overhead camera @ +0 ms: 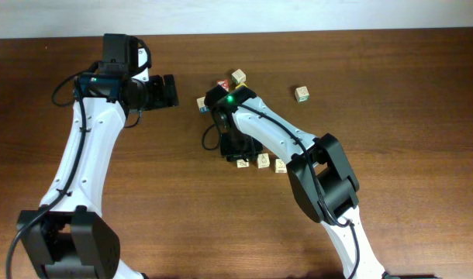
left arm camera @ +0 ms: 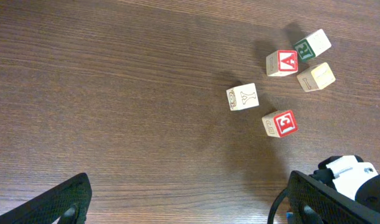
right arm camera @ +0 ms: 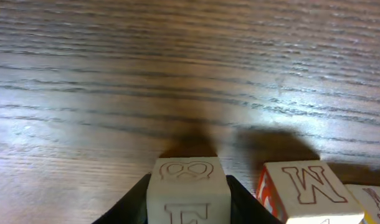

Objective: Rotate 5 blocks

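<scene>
R gripper (right arm camera: 189,194) pinching block (right arm camera: 189,177), btm ctr of wrist view; other blocks (overhead camera: 263,161) lined up mid-frame overhead. L gripper (overhead camera: 173,91) spread wide, upper left. Could clip M block (right arm camera: 308,190) alongside on twist, too close, and skew row.

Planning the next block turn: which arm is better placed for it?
Right. The right pincer straddles a block in the row; the left pincer hovers open, away from that row.

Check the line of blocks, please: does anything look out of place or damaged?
Nothing looks damaged. Only the block clamped in the right pincer stands apart from the M block beside it, with a gap between them.
</scene>
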Action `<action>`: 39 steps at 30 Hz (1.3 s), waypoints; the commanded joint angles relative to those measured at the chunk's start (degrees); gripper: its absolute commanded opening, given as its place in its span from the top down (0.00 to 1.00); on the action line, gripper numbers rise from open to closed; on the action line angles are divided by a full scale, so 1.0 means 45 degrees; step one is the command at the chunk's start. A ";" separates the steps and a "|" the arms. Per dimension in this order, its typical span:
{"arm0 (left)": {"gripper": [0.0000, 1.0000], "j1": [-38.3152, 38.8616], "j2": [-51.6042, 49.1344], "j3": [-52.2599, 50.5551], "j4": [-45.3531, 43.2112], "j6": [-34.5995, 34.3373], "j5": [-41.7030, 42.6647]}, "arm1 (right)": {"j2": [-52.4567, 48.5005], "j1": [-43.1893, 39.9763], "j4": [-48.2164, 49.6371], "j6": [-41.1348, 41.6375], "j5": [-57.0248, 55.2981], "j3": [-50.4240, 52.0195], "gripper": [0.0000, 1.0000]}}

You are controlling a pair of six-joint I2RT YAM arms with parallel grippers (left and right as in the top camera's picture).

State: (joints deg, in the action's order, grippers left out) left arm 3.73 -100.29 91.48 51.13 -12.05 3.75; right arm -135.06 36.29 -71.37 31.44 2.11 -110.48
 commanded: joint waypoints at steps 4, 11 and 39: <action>0.01 -0.0034 -0.0068 0.0185 -0.0015 -0.0165 -0.0131 | 0.0194 -0.0238 0.0000 0.0170 -0.0311 0.0092 0.59; 0.01 -0.0034 -0.0068 0.0185 -0.0015 -0.0165 -0.0131 | 0.0223 -0.0578 -0.0631 -0.0257 0.0695 -0.1243 0.59; 0.01 -0.0034 -0.0068 0.0185 -0.0015 -0.0165 -0.0131 | -0.0491 -0.3050 0.1739 -0.2939 0.0539 -0.4653 0.40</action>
State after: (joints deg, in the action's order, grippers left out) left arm 3.73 -100.29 91.48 51.13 -12.05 3.75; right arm -135.22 20.47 -64.90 19.29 4.12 -130.34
